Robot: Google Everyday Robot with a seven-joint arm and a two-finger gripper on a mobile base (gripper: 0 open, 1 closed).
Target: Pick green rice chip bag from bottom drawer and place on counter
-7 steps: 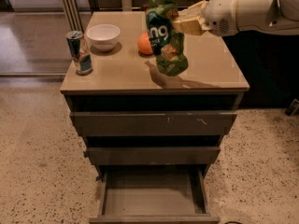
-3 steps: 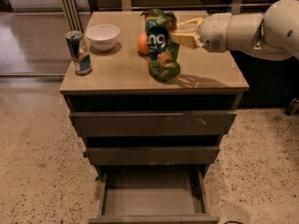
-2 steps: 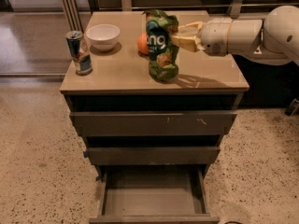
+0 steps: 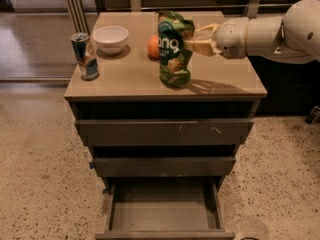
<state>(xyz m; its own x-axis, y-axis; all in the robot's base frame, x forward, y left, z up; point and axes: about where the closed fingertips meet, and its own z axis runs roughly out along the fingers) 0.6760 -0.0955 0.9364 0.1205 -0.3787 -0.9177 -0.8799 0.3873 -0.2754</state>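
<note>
**Fig.** Moderate, even indoor light is recorded. A soft sheen is seen on the glossy worktop (image 4: 125,79). A shadow is cast rightward from the green rice chip bag (image 4: 174,51), under the end effector (image 4: 193,38) just beside the bag's upper right. The bottom drawer (image 4: 160,211) interior is dimly lit.

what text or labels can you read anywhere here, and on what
"ng": large white letters on the green bag, which stands on the counter.
Smaller print under those letters: too blurred to read.
Can label: too blurred to read.
Gripper, at the bag's upper right side: no text seen on it.
Nothing else carries readable text.
</note>
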